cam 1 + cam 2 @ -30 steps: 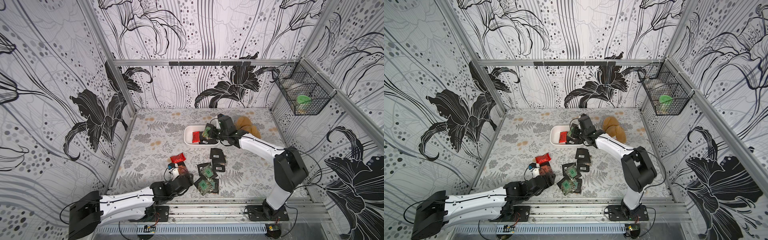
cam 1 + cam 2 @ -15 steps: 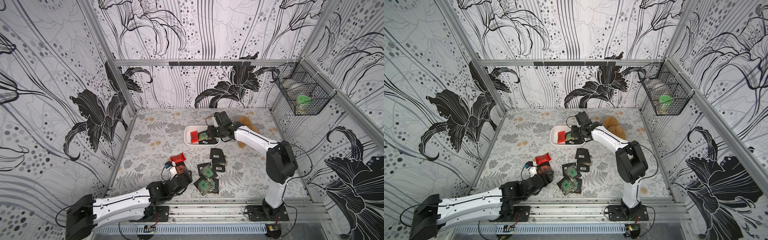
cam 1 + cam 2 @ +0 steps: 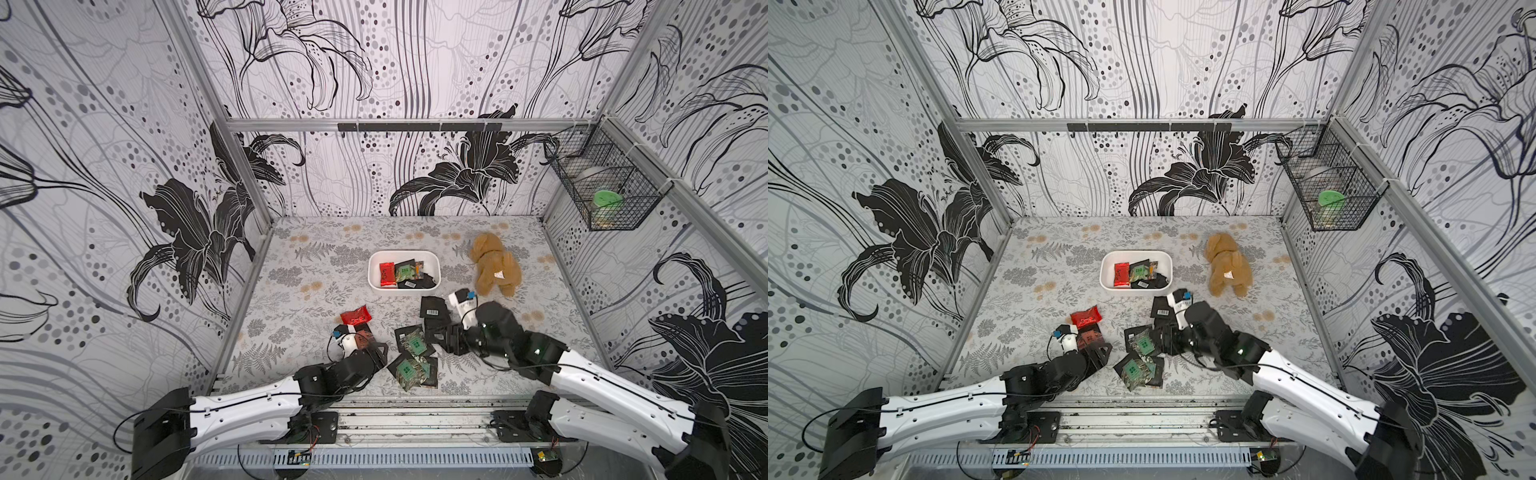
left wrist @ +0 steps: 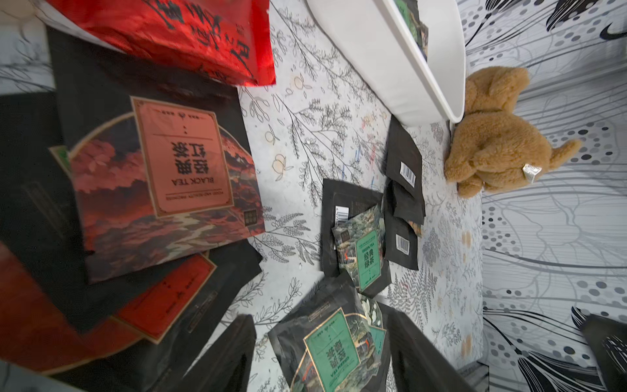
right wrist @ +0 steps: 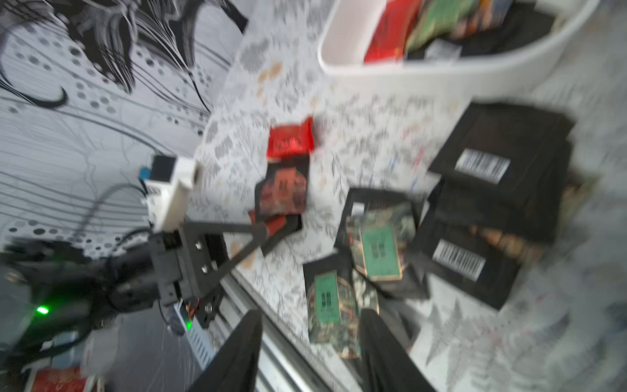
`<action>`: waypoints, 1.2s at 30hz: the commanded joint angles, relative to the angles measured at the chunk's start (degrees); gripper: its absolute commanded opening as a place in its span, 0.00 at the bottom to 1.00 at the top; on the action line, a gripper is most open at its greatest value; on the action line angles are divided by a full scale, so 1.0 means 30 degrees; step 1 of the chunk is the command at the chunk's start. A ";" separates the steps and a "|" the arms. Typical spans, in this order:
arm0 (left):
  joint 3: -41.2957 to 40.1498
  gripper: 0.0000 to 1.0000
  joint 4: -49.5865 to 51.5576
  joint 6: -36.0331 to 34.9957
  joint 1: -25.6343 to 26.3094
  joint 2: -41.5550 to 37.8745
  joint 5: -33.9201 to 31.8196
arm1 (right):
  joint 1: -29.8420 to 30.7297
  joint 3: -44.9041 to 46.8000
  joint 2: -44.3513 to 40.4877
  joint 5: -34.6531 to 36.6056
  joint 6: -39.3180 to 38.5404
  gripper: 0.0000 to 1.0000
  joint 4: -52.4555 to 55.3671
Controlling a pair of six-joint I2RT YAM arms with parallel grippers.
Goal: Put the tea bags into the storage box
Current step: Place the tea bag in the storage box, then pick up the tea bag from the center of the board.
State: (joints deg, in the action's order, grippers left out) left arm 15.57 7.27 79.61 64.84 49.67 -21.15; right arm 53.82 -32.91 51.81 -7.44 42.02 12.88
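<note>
So the storage box (image 3: 404, 289) sits toward the back middle of the table (image 3: 307, 266), with the tan plush toy (image 3: 494, 266) a little off to its right, not touching it. Inside the box there's already a shiny red sachet (image 3: 387, 274), a green-label sachet (image 3: 405, 271) and a black barcode sachet (image 3: 411, 284), spread across the tub

The rest of the tea bags are out on the table in front of the box. A loose red sachet (image 3: 355, 316) lies furthest left. Just on the robot's side of it, an orange-label black tea sachet (image 4: 183, 163) lies on top of a red-label dark sachet (image 4: 163, 305). In the middle there's a messy overlapping green tea pile (image 3: 409, 370), and just beside it, toward the box, a black barcode stack (image 3: 432, 307)

The left gripper (image 4: 321, 315) is down low by the black tea pair with its fingers spread apart. Its wrist view shows a green tea sachet in the gap between them, and I can't tell if they touch anything. The right gripper (image 5: 311, 311) is well above where the barcode stack meets the green pile, fingers also spread with a clear gap. That wrist view is pretty blurred, but a green sachet shows just past the tips

A black wire basket (image 3: 606, 191) hangs on the right wall with something green-topped inside
</note>
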 commanded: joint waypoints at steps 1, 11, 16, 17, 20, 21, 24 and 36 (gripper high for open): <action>0.0244 0.64 -0.1931 -0.0470 -0.0043 0.0794 0.1823 | 0.2089 0.1608 -0.0341 0.2368 0.3563 0.42 -0.1750; -0.0127 0.61 -0.3487 0.0437 0.0038 0.2822 0.3482 | 0.5204 0.0038 0.5200 0.4828 0.4408 0.18 -0.1533; -0.0465 0.60 -0.3633 0.0950 0.0115 0.2830 0.3592 | 0.5276 -0.1031 0.7463 0.4992 0.4143 0.12 -0.1649; -0.0528 0.60 -0.3624 0.1096 0.0120 0.2811 0.3592 | 0.5269 -0.1254 0.7755 0.5105 0.4137 0.12 -0.1485; -0.0620 0.60 -0.3626 0.1228 0.0197 0.2893 0.3718 | 0.5291 -0.1839 0.8619 0.5634 0.4080 0.10 -0.0735; -0.0602 0.59 -0.3544 0.1209 0.0212 0.2953 0.3738 | 0.5281 -0.2067 0.8931 0.5925 0.4179 0.09 -0.0315; -0.0591 0.59 -0.3408 0.1235 0.0313 0.3199 0.3840 | 0.5274 -0.2388 0.9724 0.6172 0.4262 0.09 0.0243; -0.0679 0.59 -0.3236 0.1354 0.0669 0.3859 0.4123 | 0.5291 -0.2836 1.2643 0.5820 0.4511 0.00 0.0333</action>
State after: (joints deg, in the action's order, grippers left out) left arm 14.31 -1.61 83.40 66.48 60.99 -8.97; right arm 69.36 -41.17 87.44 9.54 54.68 10.48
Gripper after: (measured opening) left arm 0.591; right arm 0.052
